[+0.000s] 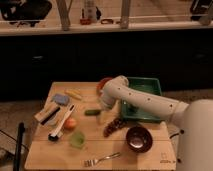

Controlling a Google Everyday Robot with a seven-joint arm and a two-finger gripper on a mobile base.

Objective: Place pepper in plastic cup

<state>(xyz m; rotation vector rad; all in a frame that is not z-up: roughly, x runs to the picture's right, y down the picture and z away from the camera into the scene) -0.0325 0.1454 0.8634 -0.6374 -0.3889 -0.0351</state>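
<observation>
The slim dark green pepper (pixel 92 112) lay on the wooden tabletop (pixel 47 154), up and right of the small translucent green plastic cup (pixel 77 140). The white arm's gripper (pixel 103 118) hung just right of the pepper; whether it gripped anything could not be told. A round orange-red fruit (pixel 70 123) sat just above the cup, and a dark brown bowl (pixel 138 137) sat well to the cup's right.

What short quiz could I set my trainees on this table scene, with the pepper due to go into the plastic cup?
1. True or false: the pepper already lies inside the plastic cup.
2. Which stands closest to the plastic cup? A: the orange fruit. B: the green tray. C: the brown bowl.
3. Fill in the gap: the gripper hangs low over the table, just beside the ____.

Key: 1. False: it lies on the table, apart from the cup. 2. A. 3. pepper.
</observation>
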